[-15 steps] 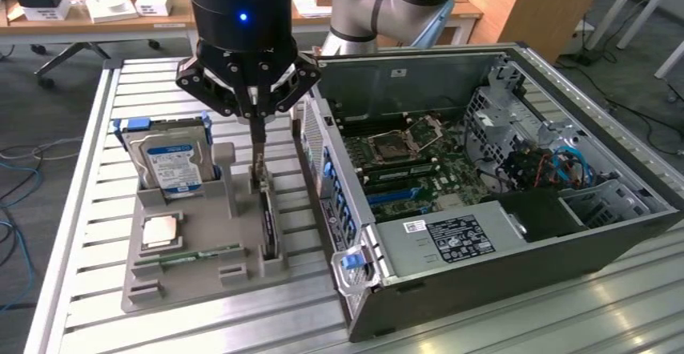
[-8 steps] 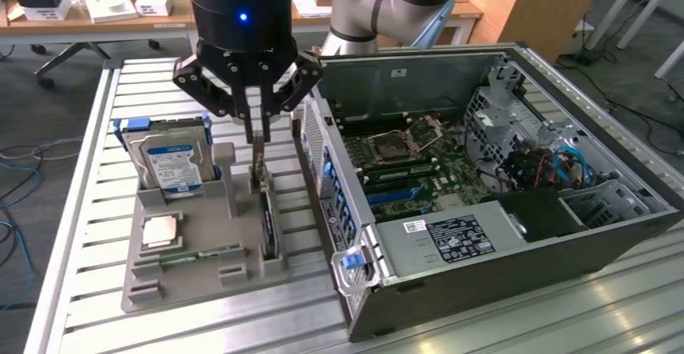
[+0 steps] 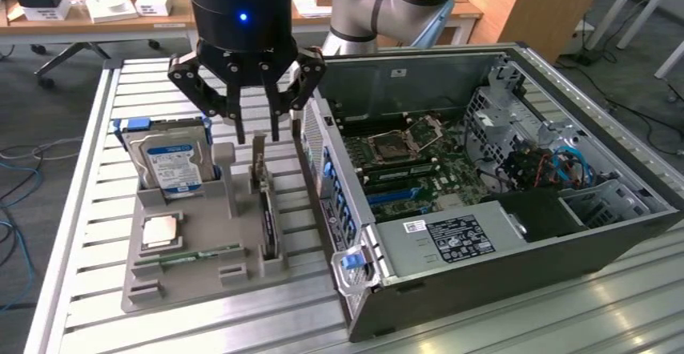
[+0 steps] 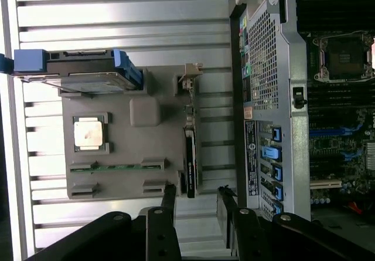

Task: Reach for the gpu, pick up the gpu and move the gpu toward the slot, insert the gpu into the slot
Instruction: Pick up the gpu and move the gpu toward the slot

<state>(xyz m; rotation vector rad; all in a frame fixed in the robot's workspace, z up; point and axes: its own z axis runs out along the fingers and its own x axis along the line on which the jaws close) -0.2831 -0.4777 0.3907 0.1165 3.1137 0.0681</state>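
From the exterior view, the gripper (image 3: 259, 138) hangs over the far end of the grey tray (image 3: 230, 278), its claw partly open with nothing between the fingers. The gpu (image 3: 265, 214) stands on edge in the tray, along the side nearest the computer case (image 3: 598, 234), just below the fingertips and apart from them. On the tray's other side the hard drive (image 3: 171, 162) stands upright, with the CPU chip (image 3: 160, 231) lying flat and the memory stick (image 3: 198, 252) standing on edge in front of it. Beside the tray, the open case shows the motherboard (image 3: 449, 166). The slot (image 3: 401, 196) looks to be the long blue strip there, though I cannot be sure.

In the wrist view, the gripper (image 4: 195, 188) straddles the gpu (image 4: 190, 152) with a finger on either side of the card's near end, and a gap shows on both sides. The card sits in the tray (image 4: 158, 138) and the blue slot (image 4: 328, 132) lies inside the case (image 4: 266, 61) beyond the tray, well apart from the card.
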